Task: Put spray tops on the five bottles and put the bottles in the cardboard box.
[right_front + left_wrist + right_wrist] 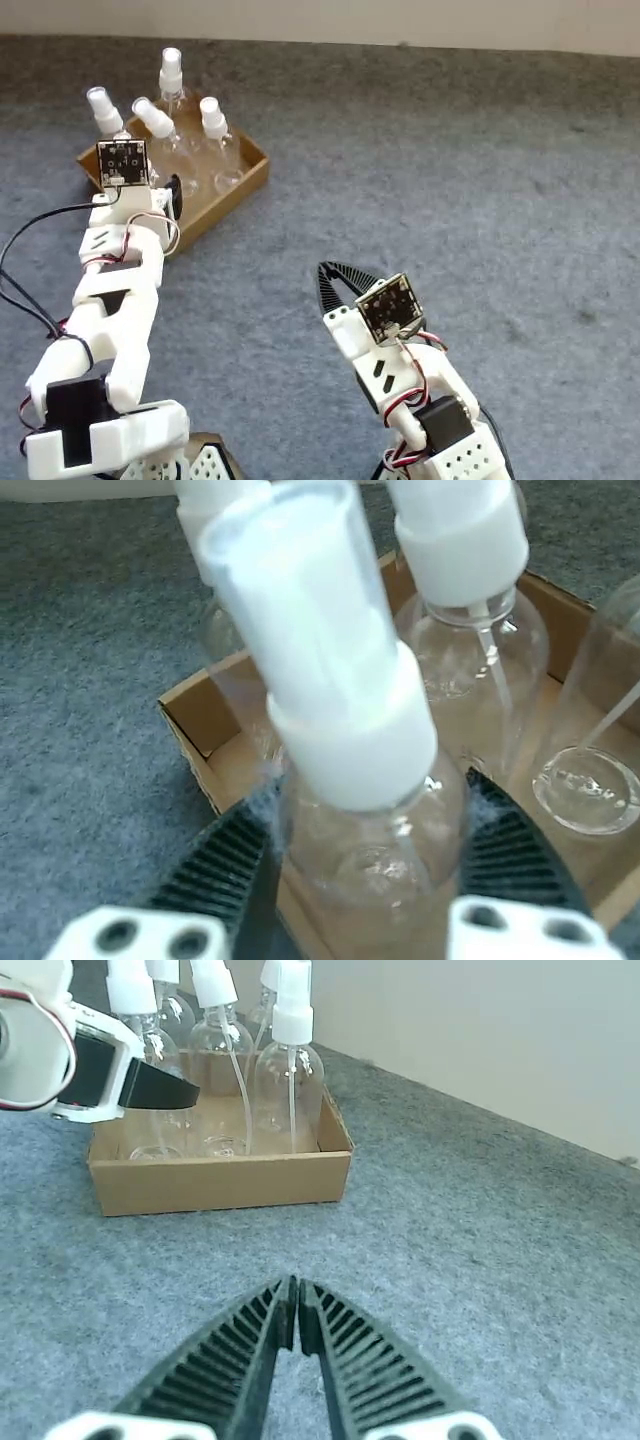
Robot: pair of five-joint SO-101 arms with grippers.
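Note:
The cardboard box [245, 180] lies at the far left with several clear bottles in it, each with a white spray top. My left gripper [167, 190] stands at the box's near edge, partly open around a tilted bottle [160, 130]. In the left wrist view its black fingers [225, 855] are on both sides of that bottle [370, 840], which leans inside the box [200, 720]. My right gripper [328, 275] hangs shut and empty over the carpet near the front middle. The right wrist view has the shut gripper [297, 1305] facing the box [220, 1175] and its bottles [290, 1080].
Grey carpet [450, 180] covers the whole table, with open room to the right of the box and between the arms. A pale wall [480, 1030] runs behind the box. Black cables [30, 240] trail beside the left arm.

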